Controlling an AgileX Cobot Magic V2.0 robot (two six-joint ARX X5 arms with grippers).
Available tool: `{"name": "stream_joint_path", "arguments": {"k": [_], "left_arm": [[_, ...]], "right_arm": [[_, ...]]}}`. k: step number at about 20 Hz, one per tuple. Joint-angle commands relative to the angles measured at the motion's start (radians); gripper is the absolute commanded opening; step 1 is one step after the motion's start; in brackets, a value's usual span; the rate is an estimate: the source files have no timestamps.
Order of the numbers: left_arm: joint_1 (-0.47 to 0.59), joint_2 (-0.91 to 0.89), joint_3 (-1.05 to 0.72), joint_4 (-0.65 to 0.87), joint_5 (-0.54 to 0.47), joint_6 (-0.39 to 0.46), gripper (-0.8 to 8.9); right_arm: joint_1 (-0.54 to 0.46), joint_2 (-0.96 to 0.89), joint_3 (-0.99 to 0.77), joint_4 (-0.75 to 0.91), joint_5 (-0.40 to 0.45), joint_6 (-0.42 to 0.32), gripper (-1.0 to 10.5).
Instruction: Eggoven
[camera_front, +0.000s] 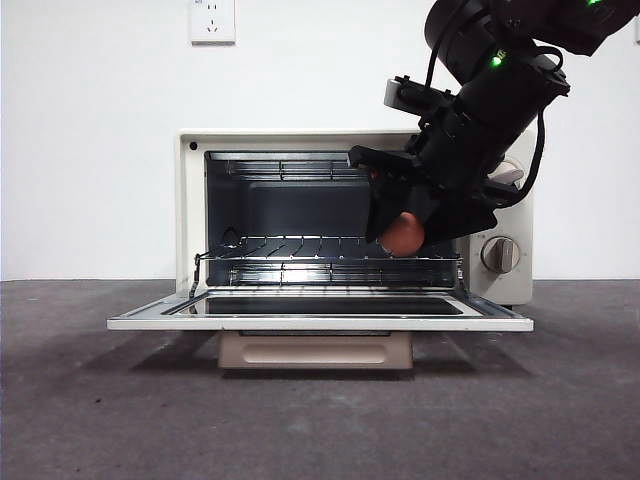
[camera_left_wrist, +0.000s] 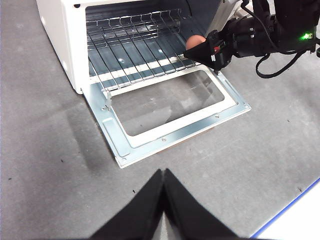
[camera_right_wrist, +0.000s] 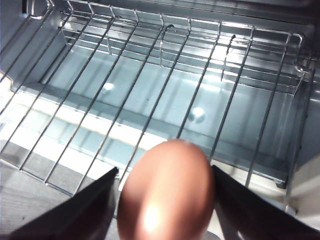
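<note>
The cream toaster oven (camera_front: 192, 200) stands with its door (camera_front: 320, 322) folded down flat and its wire rack (camera_front: 330, 250) showing. My right gripper (camera_front: 405, 225) reaches into the oven's right side from the upper right, shut on the reddish-brown egg (camera_front: 403, 235), which rests on the rack. In the right wrist view the egg (camera_right_wrist: 166, 192) sits between the two jaws, on the rack's (camera_right_wrist: 150, 100) front part. In the left wrist view the egg (camera_left_wrist: 195, 41) shows at the oven mouth. My left gripper (camera_left_wrist: 163, 175) is shut and empty, well in front of the open door (camera_left_wrist: 170, 125).
A grey dial (camera_front: 500, 254) shows on the oven's right panel behind the arm. A wall socket (camera_front: 212, 20) is on the white wall. The table top (camera_front: 100, 400) is dark grey; a white, blue-edged surface (camera_left_wrist: 300, 220) lies at its near side.
</note>
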Motion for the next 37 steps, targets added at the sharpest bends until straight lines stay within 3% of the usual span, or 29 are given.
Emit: {"name": "stream_joint_path", "arguments": {"k": [1, 12, 19, 28, 33, 37], "left_arm": [[-0.003, 0.003, 0.005, 0.005, 0.005, 0.006, 0.07], [-0.003, 0.006, 0.005, 0.014, 0.005, 0.006, 0.07], [0.004, 0.065, -0.005, 0.111, 0.005, 0.005, 0.07], [0.129, 0.308, -0.291, 0.558, 0.067, -0.104, 0.06], [0.217, 0.583, -0.315, 0.764, 0.224, -0.135, 0.06], [0.232, 0.779, -0.315, 0.864, 0.227, -0.145, 0.06]], "right_arm": [[0.007, 0.012, 0.02, 0.01, 0.002, 0.01, 3.0], [0.007, -0.059, 0.02, -0.043, 0.001, 0.011, 3.1], [0.023, -0.277, 0.02, -0.2, 0.0, 0.011, 3.1], [0.04, -0.757, 0.02, -0.524, -0.001, -0.016, 3.1], [0.04, -0.93, 0.02, -0.652, 0.001, -0.019, 3.1], [0.04, -1.007, 0.02, -0.673, 0.002, -0.019, 3.1]]}}
